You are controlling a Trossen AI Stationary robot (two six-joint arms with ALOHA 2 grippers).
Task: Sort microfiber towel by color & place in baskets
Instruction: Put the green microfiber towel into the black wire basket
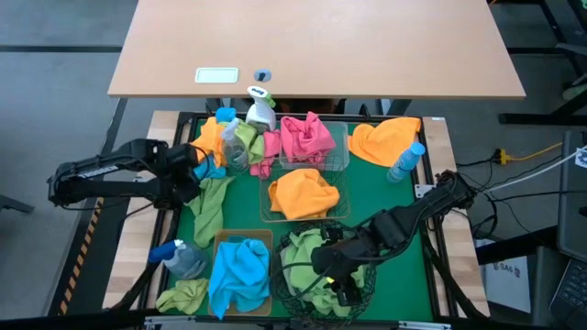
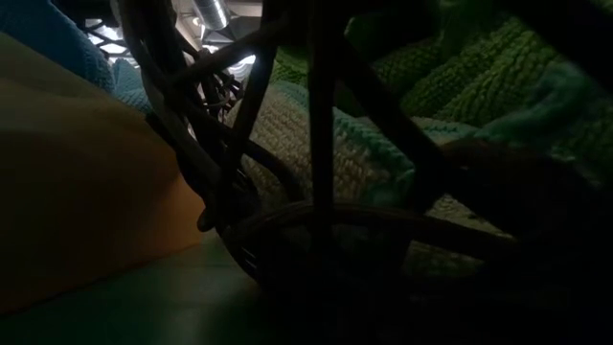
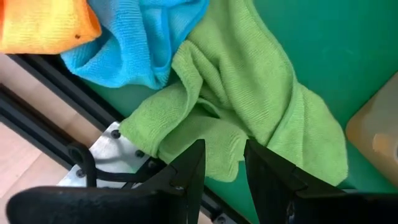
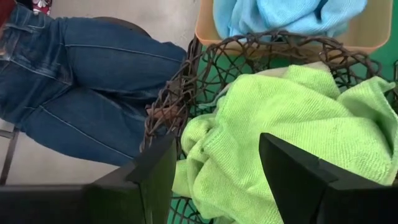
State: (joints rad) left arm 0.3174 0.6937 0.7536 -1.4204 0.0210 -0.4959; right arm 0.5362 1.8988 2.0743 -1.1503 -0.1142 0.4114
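Sorting looks over halfway: right gripper [image 1: 344,280], open and empty, hangs over green towels [image 4: 298,130] in the black basket [image 1: 284,284], while left gripper [image 3: 221,168], fingers parted with nothing between them, hovers just short of a loose green towel [image 3: 249,106].

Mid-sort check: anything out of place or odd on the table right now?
Yes. A green towel lies loose on the mat by the left gripper, another near the tan bin, and an orange towel sits outside any basket.
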